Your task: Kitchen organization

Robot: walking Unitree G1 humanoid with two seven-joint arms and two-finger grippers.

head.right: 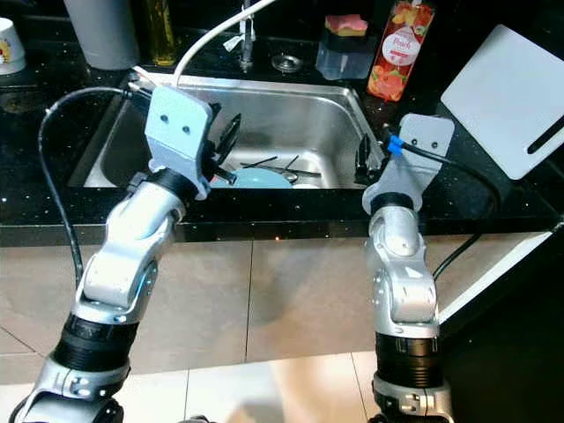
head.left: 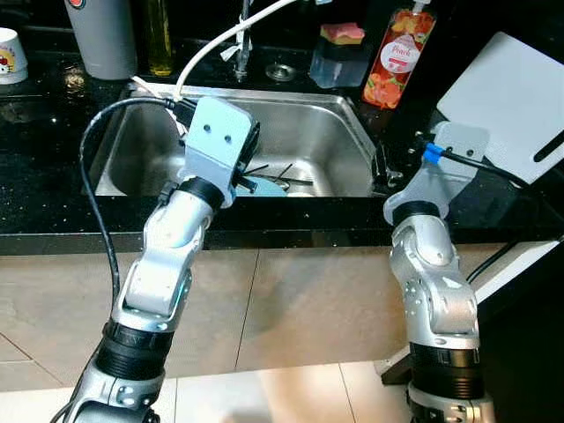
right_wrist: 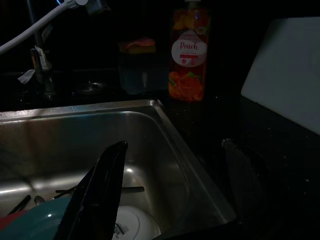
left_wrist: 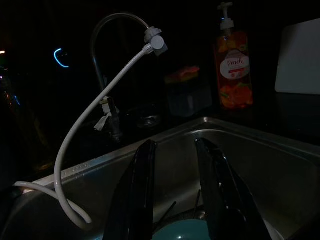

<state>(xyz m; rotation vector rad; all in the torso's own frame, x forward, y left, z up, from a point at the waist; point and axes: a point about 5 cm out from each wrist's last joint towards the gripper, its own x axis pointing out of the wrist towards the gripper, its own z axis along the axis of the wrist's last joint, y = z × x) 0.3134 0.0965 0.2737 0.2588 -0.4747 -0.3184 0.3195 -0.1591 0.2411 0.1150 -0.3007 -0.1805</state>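
**Approach phase: grippers staged over the sink**

Head views: my left gripper hangs above the near edge of the stainless sink; my right gripper sits at the sink's right corner. I judge retrieval has not begun.

Left wrist view: my fingers stand apart, holding nothing. Below them lies a smooth teal bowl with thin dark utensils.

Right wrist view: fingers spread wide, empty. A white plate rests below. Next move calls for descent.

Both arms raised forward; left gripper fingers parted, right gripper fingers spread wide.
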